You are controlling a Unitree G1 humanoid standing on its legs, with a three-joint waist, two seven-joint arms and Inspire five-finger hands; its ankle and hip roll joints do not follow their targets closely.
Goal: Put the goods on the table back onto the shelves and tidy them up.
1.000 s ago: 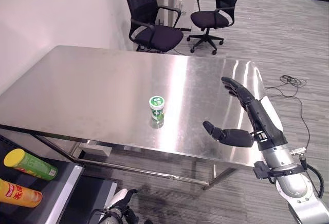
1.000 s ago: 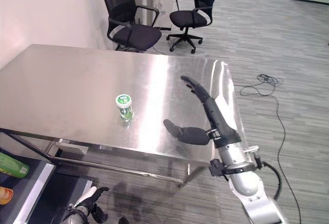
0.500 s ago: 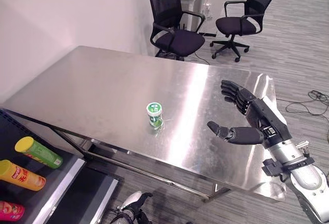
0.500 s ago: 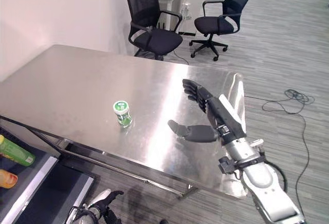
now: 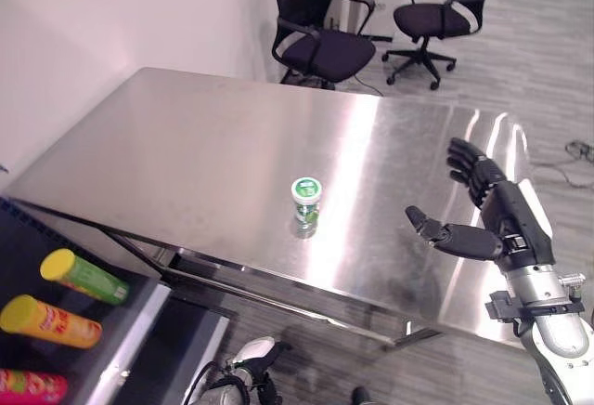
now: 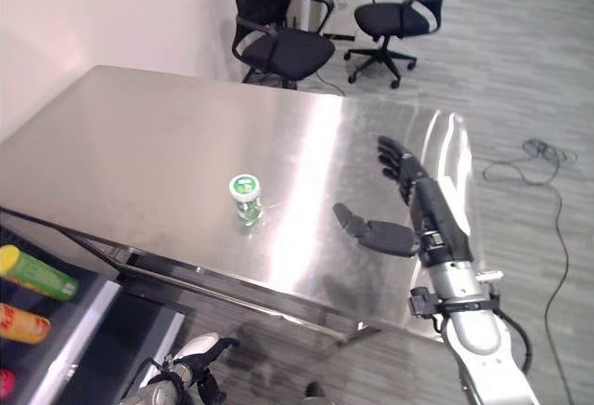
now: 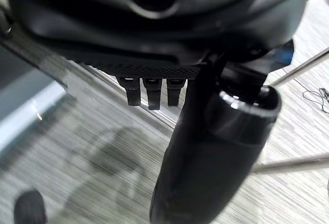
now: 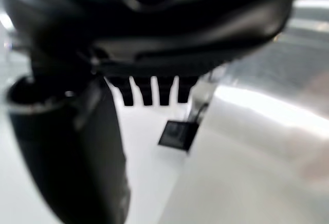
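Small round green-lidded cup on brushed-steel table

A cup stands mid-table, right hand to its right.

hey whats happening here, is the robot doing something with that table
It is clearing goods off a steel table onto shelves. One small green-lidded cup stands upright on the table, untouched. The right robot hand hangs open over the table's right part, apart from the cup. The left robot hand hangs low by the floor, holding nothing. Three tubes stand on the shelf at the lower left.
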